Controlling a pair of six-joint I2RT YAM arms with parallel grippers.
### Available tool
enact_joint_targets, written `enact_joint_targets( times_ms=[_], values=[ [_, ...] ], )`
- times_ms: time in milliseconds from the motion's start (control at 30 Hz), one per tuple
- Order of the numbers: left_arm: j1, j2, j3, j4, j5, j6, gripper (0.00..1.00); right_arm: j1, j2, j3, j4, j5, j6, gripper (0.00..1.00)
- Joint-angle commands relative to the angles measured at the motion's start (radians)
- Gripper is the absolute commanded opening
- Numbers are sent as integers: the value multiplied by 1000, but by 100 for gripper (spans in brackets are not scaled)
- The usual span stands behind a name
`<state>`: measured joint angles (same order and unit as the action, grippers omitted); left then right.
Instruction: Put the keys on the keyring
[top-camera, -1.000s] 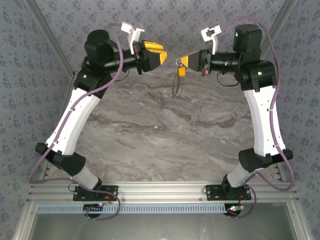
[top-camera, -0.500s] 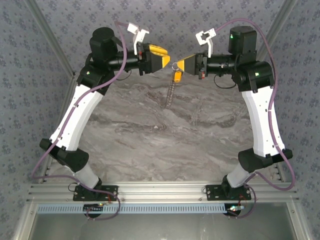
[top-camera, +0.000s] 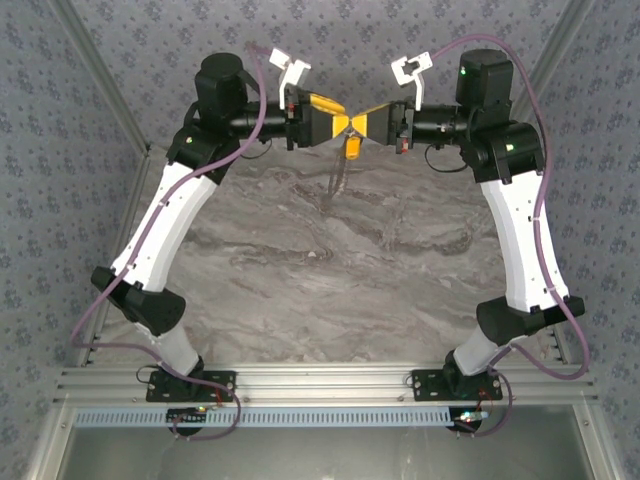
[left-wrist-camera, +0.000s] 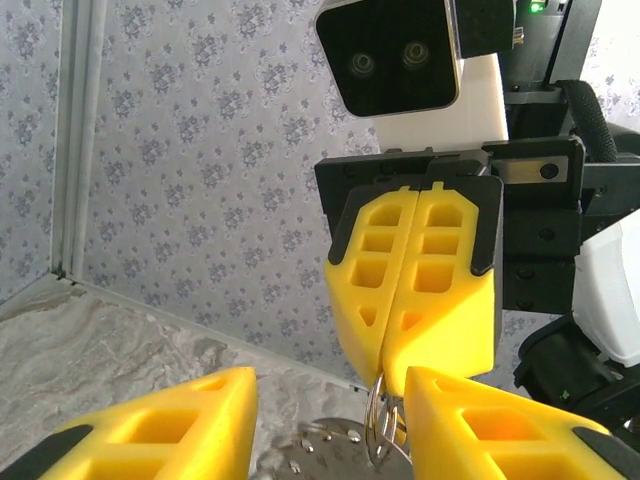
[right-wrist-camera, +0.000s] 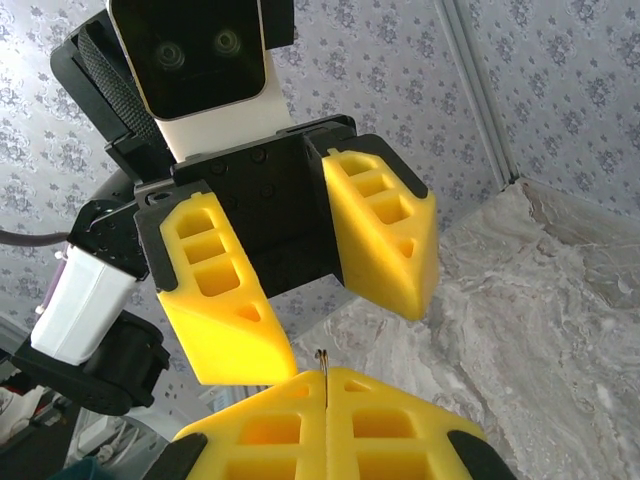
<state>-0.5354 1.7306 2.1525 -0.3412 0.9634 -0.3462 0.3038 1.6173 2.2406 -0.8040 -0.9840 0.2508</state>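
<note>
The right gripper (left-wrist-camera: 395, 350) has its 2 jaws closed on the keyring (left-wrist-camera: 380, 428). The left gripper (top-camera: 335, 118) is partly open beside the keyring and holds nothing. The key (top-camera: 352, 147) hangs under the keyring.

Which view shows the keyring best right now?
Left wrist: the keyring hangs close-up from the shut right end effector. Top shows mainly its chain; right wrist, just a sliver.

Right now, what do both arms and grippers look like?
Both the left arm and right arm have white link shells with black joints, a purple cable running along each. The left gripper and right gripper carry chunky yellow wedge fingers with cut-out pockets on black bodies, white camera housings above.
</note>
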Motion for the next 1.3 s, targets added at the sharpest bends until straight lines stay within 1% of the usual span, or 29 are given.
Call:
enact_joint_targets(
  times_ms=[0,33,167,200,367,567,667,767,833,900,967,1000,1033,1100,1133,1200,1267],
  values=[
    [-12,7,54,0,51,-11,38,4,-28,-2,50,-30,26,0],
    [-15,11,59,-2,56,-13,36,4,-28,-5,53,-29,28,0],
    [-20,27,88,-25,77,-8,21,4,-33,-15,64,-26,34,0],
    [-20,30,95,-31,81,-7,18,4,-33,-20,67,-25,36,0],
    [-25,35,107,-50,95,-1,17,3,-41,-35,89,-23,48,0],
    [-26,35,107,-69,100,10,19,1,-48,-47,103,-21,56,0],
    [-27,35,106,-70,104,10,15,1,-49,-49,104,-19,58,0],
    [-28,35,107,-68,112,10,8,1,-51,-52,111,-17,62,0],
    [-31,36,110,-67,119,9,0,1,-50,-53,121,-18,70,0],
    [-32,35,109,-64,116,8,0,0,-50,-55,134,-20,80,0],
    [-34,29,109,-56,84,7,0,-7,-55,-59,147,-19,93,0],
    [-36,22,104,-42,61,6,0,-24,-65,-74,174,-27,113,12],
    [-36,12,93,-23,30,5,0,-47,-82,-108,237,-41,151,23],
    [-37,-18,47,55,-16,-15,0,-109,-131,-215,425,-75,285,34],
    [-38,-36,17,100,-43,-30,0,-144,-160,-284,549,-91,379,39],
    [-37,-67,-36,195,-81,-65,0,-200,-199,-390,766,-109,542,46],
    [-40,-88,-69,268,-103,-95,0,-223,-216,-462,890,-116,637,48]
  ],
)
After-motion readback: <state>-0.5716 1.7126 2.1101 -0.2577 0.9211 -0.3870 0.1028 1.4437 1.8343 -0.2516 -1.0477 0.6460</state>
